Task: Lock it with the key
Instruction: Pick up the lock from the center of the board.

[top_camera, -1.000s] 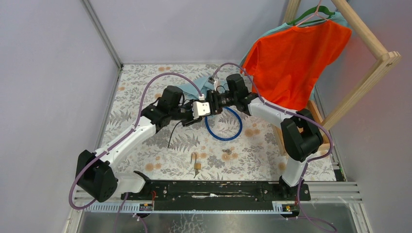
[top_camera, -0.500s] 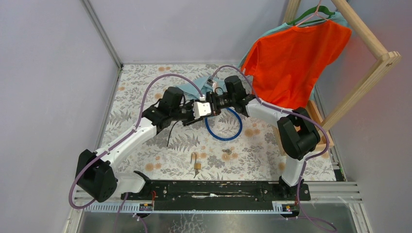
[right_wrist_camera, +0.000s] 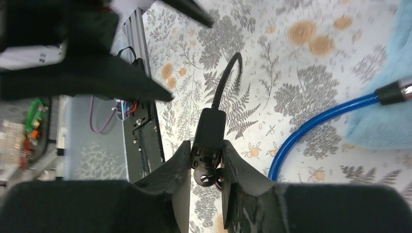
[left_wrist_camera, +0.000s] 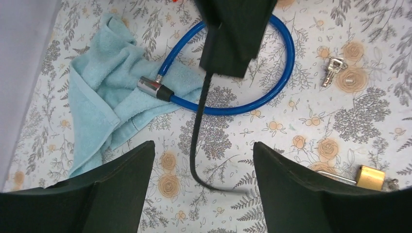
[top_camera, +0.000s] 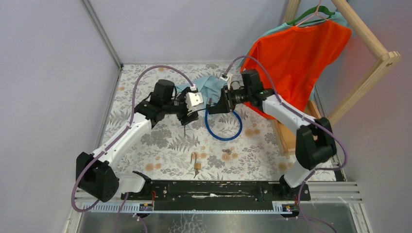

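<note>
The key, a small grey bunch [top_camera: 226,156], lies on the floral cloth right of the brass padlock [top_camera: 197,164]. Both also show in the left wrist view, the key [left_wrist_camera: 333,69] beside the blue loop and the padlock [left_wrist_camera: 371,175] at the lower right. My right gripper [top_camera: 214,107] is shut on a black plug-like block [right_wrist_camera: 210,128] with a black cord [left_wrist_camera: 197,141] sticking out toward the left gripper. It is held above the blue cable loop [top_camera: 238,127]. My left gripper [top_camera: 187,116] is open and empty in the air, just left of the right one.
A light-blue towel [top_camera: 206,83] lies at the back under the blue cable's metal end [left_wrist_camera: 150,87]. An orange shirt [top_camera: 296,58] hangs on a wooden rack [top_camera: 374,48] at the right. Grey walls close the left and the back.
The two grippers were together at mid-table; now they are just slightly apart. The left arm has barely moved, and the right gripper has moved right with the black block.
</note>
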Robot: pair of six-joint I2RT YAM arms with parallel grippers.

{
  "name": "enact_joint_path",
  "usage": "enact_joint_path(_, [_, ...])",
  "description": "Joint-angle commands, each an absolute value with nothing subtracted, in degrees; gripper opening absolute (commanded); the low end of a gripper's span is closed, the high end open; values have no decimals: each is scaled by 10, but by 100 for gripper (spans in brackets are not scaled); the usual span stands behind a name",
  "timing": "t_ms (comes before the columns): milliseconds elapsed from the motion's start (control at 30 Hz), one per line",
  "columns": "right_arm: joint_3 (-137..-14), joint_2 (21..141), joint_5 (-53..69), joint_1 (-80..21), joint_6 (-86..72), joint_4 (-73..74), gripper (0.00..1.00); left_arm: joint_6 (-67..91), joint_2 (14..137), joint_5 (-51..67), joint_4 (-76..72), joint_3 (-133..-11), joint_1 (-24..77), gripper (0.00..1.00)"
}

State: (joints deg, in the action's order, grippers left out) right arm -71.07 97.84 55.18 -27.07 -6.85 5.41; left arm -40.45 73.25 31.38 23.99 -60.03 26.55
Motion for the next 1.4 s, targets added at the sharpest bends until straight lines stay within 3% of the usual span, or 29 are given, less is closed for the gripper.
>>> enact_joint_path(0, [-715, 890, 623, -248, 60, 84, 0, -393, 771, 430, 326, -668, 230, 81])
enact_joint_path(100, [-713, 868, 660, -241, 98, 108, 0, -390, 811, 481, 373, -711, 228, 78])
enact_joint_path(300, [-692, 832, 683, -240, 126, 115, 0, -370, 856, 558, 393, -755, 228, 59])
enact_joint_path(433, [-680, 819, 670, -240, 134, 112, 0, -355, 861, 577, 395, -765, 228, 32])
enact_joint_path(633, [-665, 809, 650, -237, 134, 100, 2, -340, 856, 569, 415, -780, 228, 0])
enact_joint_path(700, [-667, 809, 641, -237, 138, 107, 14, -330, 854, 556, 419, -787, 229, 0])
enact_joint_path(800, [-690, 812, 616, -237, 189, 171, 52, -328, 855, 518, 443, -808, 236, 0])
enact_joint_path(933, [-726, 815, 597, -238, 251, 248, 82, -348, 860, 475, 486, -833, 257, 0])
enact_joint_path(1000, [-749, 819, 591, -238, 280, 285, 87, -356, 863, 453, 500, -842, 271, 0])
enact_joint_path(1167, [-772, 817, 566, -239, 321, 322, 91, -372, 882, 421, 534, -874, 293, 0])
enact_joint_path(1367, [-772, 828, 582, -239, 344, 335, 85, -371, 891, 430, 541, -886, 310, 0])
